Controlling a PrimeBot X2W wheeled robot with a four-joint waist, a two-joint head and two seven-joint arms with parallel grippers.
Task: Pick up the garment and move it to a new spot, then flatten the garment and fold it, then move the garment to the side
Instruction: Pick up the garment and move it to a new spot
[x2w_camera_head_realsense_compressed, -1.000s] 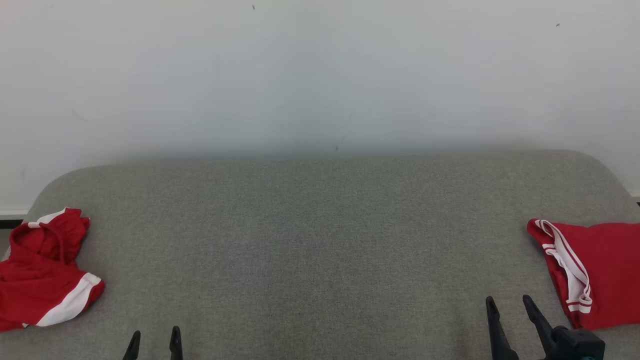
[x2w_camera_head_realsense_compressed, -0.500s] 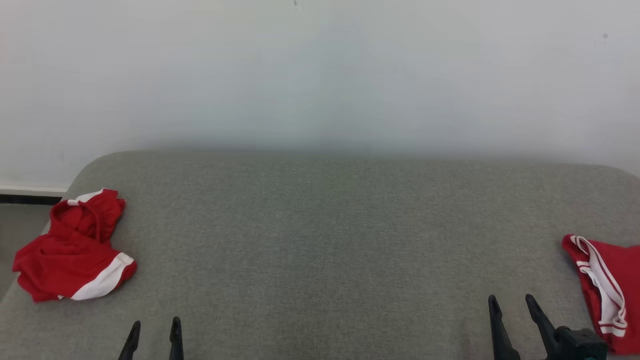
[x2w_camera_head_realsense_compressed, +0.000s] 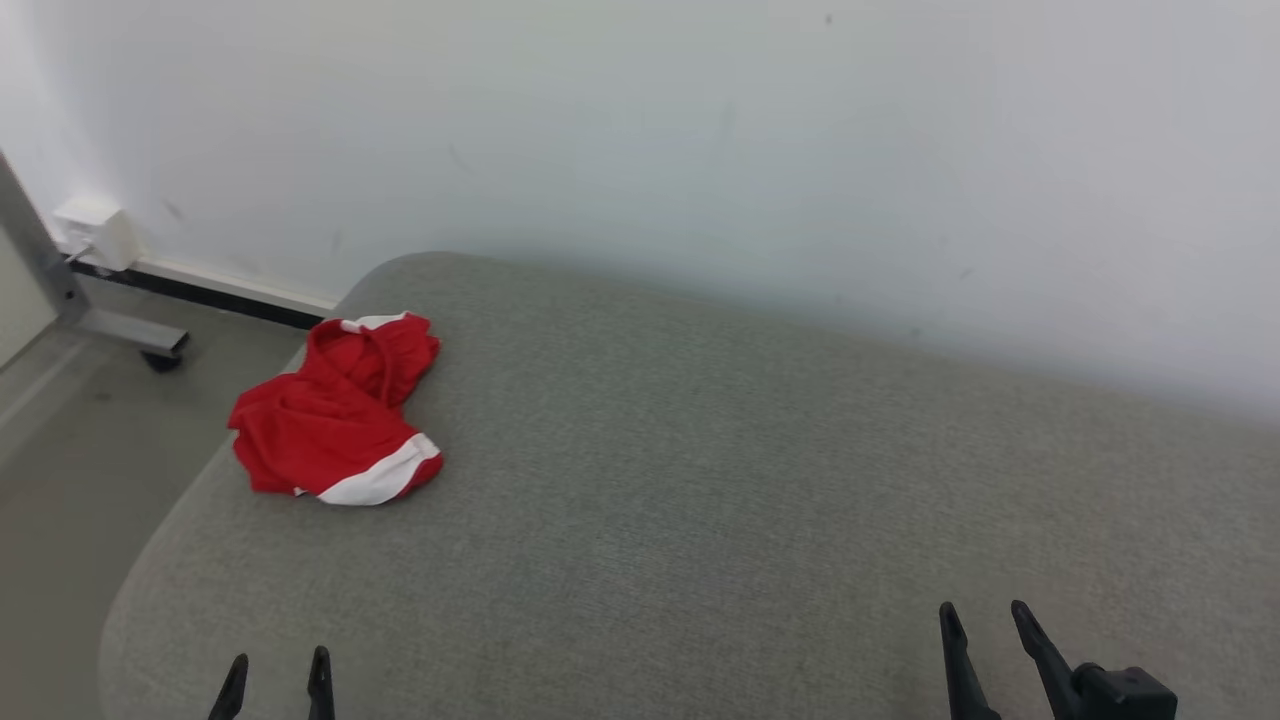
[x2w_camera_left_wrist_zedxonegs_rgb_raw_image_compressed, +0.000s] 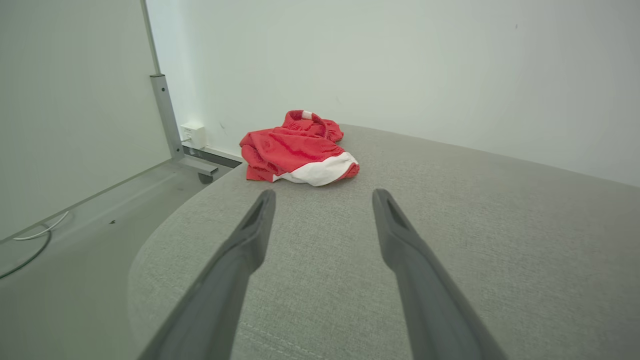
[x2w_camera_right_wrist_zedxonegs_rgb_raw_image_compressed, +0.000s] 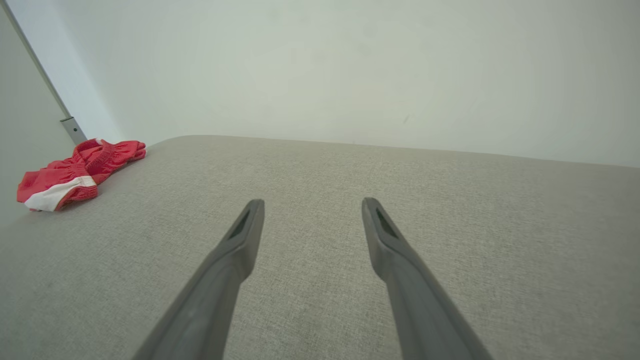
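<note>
A red garment (x2w_camera_head_realsense_compressed: 335, 420) with a white band along one edge lies crumpled near the far left corner of the grey fabric-covered table (x2w_camera_head_realsense_compressed: 700, 450), close to the table's rounded edge. It looks like a pair of shorts, though the bunching makes that uncertain. Nothing touches it.

In the head view the left gripper (x2w_camera_head_realsense_compressed: 278, 665) shows at the bottom edge, low over the near left part of the table and well apart from the garment. Its jaws are released, with a clear gap between the two dark fingers and nothing in it. The right gripper (x2w_camera_head_realsense_compressed: 982, 610) sits at the lower right over bare fabric, jaws likewise spread and empty.

The left wrist view looks along the left gripper (x2w_camera_left_wrist_zedxonegs_rgb_raw_image_compressed: 323, 192) toward the garment (x2w_camera_left_wrist_zedxonegs_rgb_raw_image_compressed: 297, 150), which lies beyond the fingertips on the table (x2w_camera_left_wrist_zedxonegs_rgb_raw_image_compressed: 475, 210). The white band faces the camera. To the left, a grey metal post (x2w_camera_left_wrist_zedxonegs_rgb_raw_image_compressed: 162, 115) stands on the floor (x2w_camera_left_wrist_zedxonegs_rgb_raw_image_compressed: 75, 260), with a small white box (x2w_camera_left_wrist_zedxonegs_rgb_raw_image_compressed: 192, 134) low on the wall behind it.

The right wrist view shows the right gripper (x2w_camera_right_wrist_zedxonegs_rgb_raw_image_compressed: 313, 201) over the open table (x2w_camera_right_wrist_zedxonegs_rgb_raw_image_compressed: 300, 160), with the garment (x2w_camera_right_wrist_zedxonegs_rgb_raw_image_compressed: 75, 167) far off to its left.
</note>
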